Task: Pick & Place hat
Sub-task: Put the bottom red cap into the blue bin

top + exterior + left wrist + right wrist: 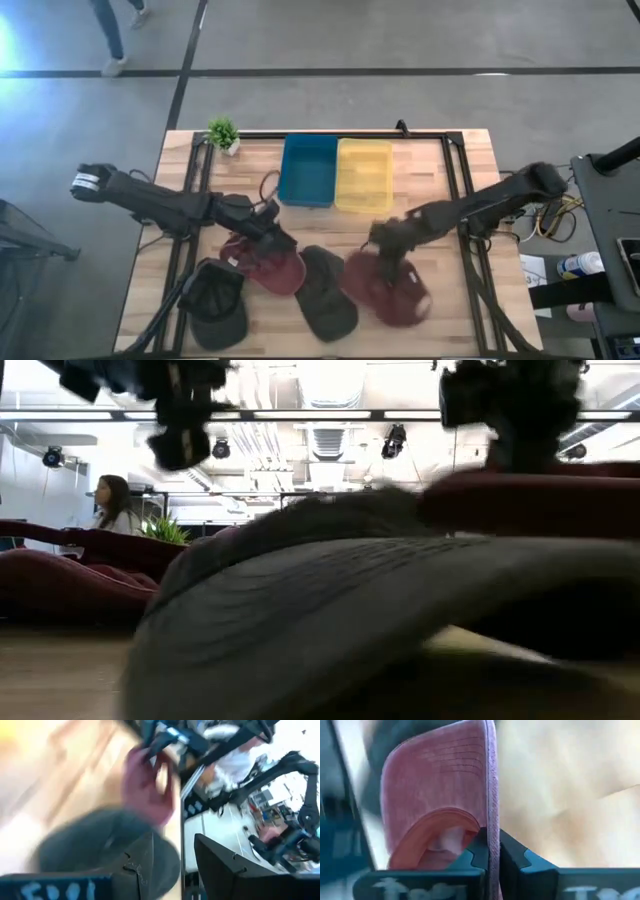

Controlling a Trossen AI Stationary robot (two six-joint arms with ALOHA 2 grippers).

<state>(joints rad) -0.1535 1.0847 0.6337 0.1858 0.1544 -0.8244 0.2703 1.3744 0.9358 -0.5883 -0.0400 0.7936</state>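
Two maroon caps and two dark caps lie on the wooden table. My right gripper [385, 248] is shut on the right maroon cap [388, 290], which also shows in the right wrist view [435, 785]. My left gripper [277, 236] is open and empty above the left maroon cap [262, 264]; its fingers show apart in the left wrist view [172, 865]. One dark cap [326, 292] lies between the maroon ones, the other [214, 300] at the near left. The middle dark cap fills the low view [330, 620]. My right gripper pinches the maroon cap's brim by its side edge [492, 837], near where the brim meets the crown, between its two fingers. The fingers come from above and from the table's far right, slanting down. I cannot tell whether the cap is clear of the table.
A blue bin [308, 170] and a yellow bin [364, 176] stand side by side at the table's far middle. A small potted plant [222, 132] stands at the far left corner. Black frame rails run along the table's sides. A person [115, 505] is in the room behind.
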